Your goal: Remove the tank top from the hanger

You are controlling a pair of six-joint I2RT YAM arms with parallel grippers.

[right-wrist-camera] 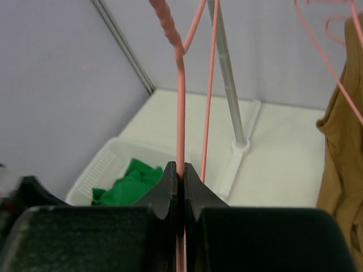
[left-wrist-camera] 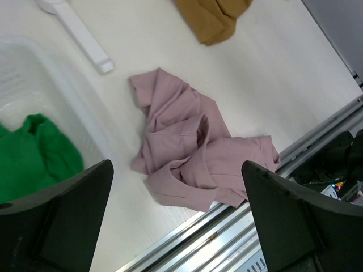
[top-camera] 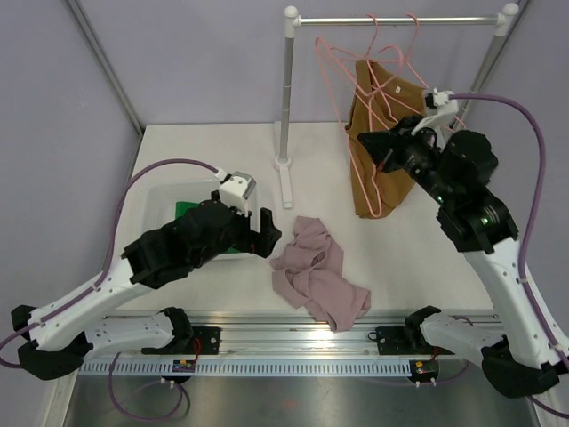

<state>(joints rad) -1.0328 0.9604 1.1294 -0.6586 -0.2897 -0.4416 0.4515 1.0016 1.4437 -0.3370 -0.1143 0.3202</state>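
Fabric lies in a loose pink heap in the overhead view: the top [top-camera: 316, 271] is on the bench [top-camera: 222, 147], just right of the left hand [top-camera: 267, 233]. It is well apart from the right hand [top-camera: 373, 147], which is up by the rack [top-camera: 286, 107] beside a brown garment [top-camera: 396, 191]. The top looks light, limp and prone to bunch; a strap or hem edge seems the best hold.

Left wrist view: the hand's fingers stand wide apart, released, with nothing between them. The top sits just ahead of and below them, and a green cloth [left-wrist-camera: 34, 153] in a basket [left-wrist-camera: 68, 96] is off to one side. Folds hide which end is the neck.

Right wrist view: the hand is clenched on the thin wire of a pink hanger [right-wrist-camera: 180, 113], which rises straight from the fingertips. The hanger's lower part is cut off, so whether it is quite bare I cannot tell here.
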